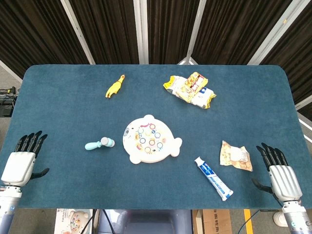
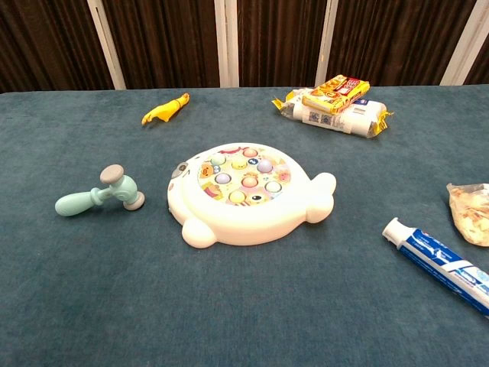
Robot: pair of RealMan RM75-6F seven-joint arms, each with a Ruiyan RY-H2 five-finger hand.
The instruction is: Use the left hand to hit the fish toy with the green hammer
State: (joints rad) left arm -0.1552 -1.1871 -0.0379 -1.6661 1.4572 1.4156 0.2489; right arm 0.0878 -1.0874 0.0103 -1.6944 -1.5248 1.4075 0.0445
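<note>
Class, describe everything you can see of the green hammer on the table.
The green hammer is a small toy, seemingly plastic, with a pale mint-green handle and head and grey caps on both striking faces. It lies on its side on the blue table cover, handle pointing away from the fish toy, head nearest it with a small gap. Nothing touches it; the left hand hovers apart near the table's edge.

No text, brand or number is legible in either view. The toothpaste tube (image 2: pixel 442 260) carries blue and white print, and the yellow snack packets (image 2: pixel 334 103) carry printed labels, but the lettering on both is too small to read.
</note>
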